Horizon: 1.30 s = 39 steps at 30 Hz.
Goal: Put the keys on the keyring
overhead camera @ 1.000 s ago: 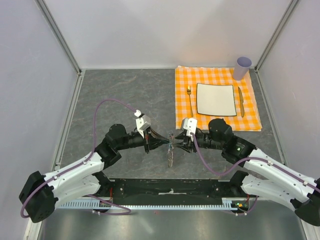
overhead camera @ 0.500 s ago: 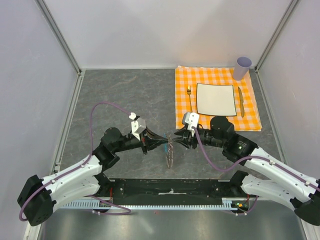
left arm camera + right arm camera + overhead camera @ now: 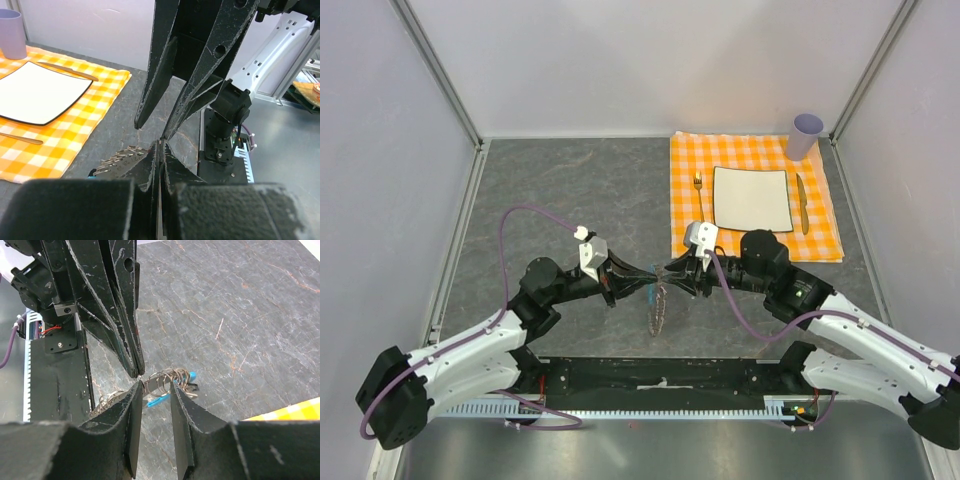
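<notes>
The keyring [image 3: 658, 308] is a bunch of thin metal rings on a flat metal strip, with a bright-blue tag [image 3: 158, 401] and a small dark piece [image 3: 193, 386]. It hangs between the two grippers above the grey table. My left gripper [image 3: 653, 281] is shut, pinching the upper end of the keyring [image 3: 122, 157]. My right gripper [image 3: 669, 272] faces it tip to tip and is open, with nothing between its fingers. I cannot tell separate keys apart from the rings.
An orange checked cloth [image 3: 825, 225] lies at the back right with a white square plate [image 3: 752, 198], a fork [image 3: 700, 200], a knife [image 3: 801, 203] and a lilac cup [image 3: 805, 136]. White walls enclose the table.
Both grippers have risen slightly, staying tip to tip. The keyring bunch has moved with them and still hangs below.
</notes>
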Tool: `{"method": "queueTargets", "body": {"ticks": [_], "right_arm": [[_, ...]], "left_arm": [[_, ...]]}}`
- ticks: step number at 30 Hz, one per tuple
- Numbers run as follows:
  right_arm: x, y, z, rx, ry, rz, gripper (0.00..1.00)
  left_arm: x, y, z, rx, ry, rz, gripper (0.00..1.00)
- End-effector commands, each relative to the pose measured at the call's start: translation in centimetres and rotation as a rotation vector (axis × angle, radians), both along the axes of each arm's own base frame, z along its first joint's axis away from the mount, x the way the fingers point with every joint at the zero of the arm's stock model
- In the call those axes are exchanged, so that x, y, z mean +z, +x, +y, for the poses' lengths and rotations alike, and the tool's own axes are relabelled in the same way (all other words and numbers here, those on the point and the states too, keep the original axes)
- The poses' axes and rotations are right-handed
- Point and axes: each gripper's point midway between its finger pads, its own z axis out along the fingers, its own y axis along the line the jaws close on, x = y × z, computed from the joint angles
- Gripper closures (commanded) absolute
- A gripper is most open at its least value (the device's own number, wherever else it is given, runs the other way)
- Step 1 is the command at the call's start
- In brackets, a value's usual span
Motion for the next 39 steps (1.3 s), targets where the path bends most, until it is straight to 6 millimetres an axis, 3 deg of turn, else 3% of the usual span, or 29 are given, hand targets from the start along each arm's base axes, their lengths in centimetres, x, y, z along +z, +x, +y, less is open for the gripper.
{"method": "queueTargets", "body": {"ticks": [1,8,10,11,13,17,22,23,25,27,39], "right_arm": [[2.6,0.1,0.7,0.021,0.067,-0.038,0.64],[2.1,0.2,0.8,0.02,0.064,-0.033,0.72],[2.0,0.3,0.9,0.019,0.063,-0.034,0.79],[2.0,0.2,0.9,0.021,0.061,-0.036,0.89],[2.2,0.3,0.8,0.018,0.06,-0.047,1.0],[2.2,0.6,0.4,0.016,0.005,-0.073,1.0],[1.6,1.0,-0.1,0.022,-0.1,-0.095,1.0],[1.5,1.1,-0.2,0.029,-0.117,-0.108,1.0],[1.3,1.1,-0.3,0.034,-0.146,-0.107,1.0],[1.3,1.1,-0.1,0.054,-0.161,-0.115,1.0],[2.2,-0.6,0.3,0.174,-0.149,-0.157,1.0]], "left_arm": [[3.1,-0.3,0.0,-0.014,-0.094,-0.094,0.98],[3.1,-0.4,-0.1,-0.024,-0.105,-0.095,0.98],[3.1,-0.5,-0.1,-0.027,-0.105,-0.092,0.98],[3.1,-0.5,-0.1,-0.028,-0.105,-0.092,0.98],[2.7,-0.4,0.0,-0.02,-0.095,-0.083,0.98],[1.5,0.3,0.1,0.023,-0.037,-0.043,0.95],[0.6,1.0,1.0,0.084,0.104,0.001,0.66],[1.4,1.0,1.1,0.088,0.115,-0.006,0.63],[0.4,1.1,1.5,0.098,0.196,0.005,0.57],[1.6,1.5,1.7,0.117,0.214,-0.023,0.52],[0.1,1.3,-0.3,-0.011,0.294,-0.009,0.47]]}}
